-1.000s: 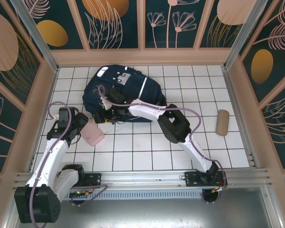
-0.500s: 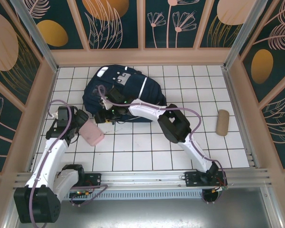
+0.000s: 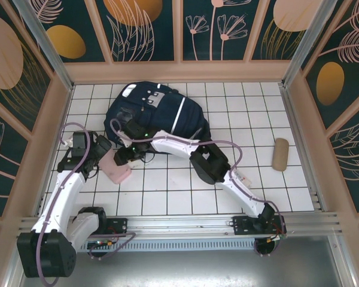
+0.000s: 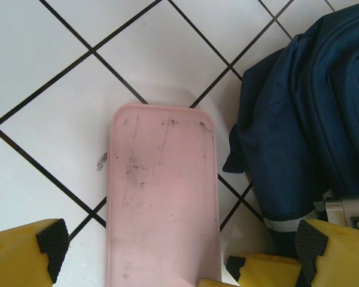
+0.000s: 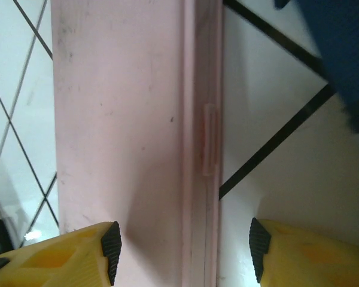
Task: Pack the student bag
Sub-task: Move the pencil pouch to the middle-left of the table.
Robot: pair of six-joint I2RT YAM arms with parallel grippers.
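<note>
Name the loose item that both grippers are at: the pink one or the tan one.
The flat pink case, under the left gripper and right gripper; the tan roll lies alone at the right.

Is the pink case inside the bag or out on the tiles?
Out. The pink case lies flat on the white tiles beside the student bag, not inside it.

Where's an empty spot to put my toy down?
The white tiles between the student bag and the tan roll are bare, and so are the near tiles right of the pink case. It is crowded around that case, where the left hand and right hand meet.
</note>
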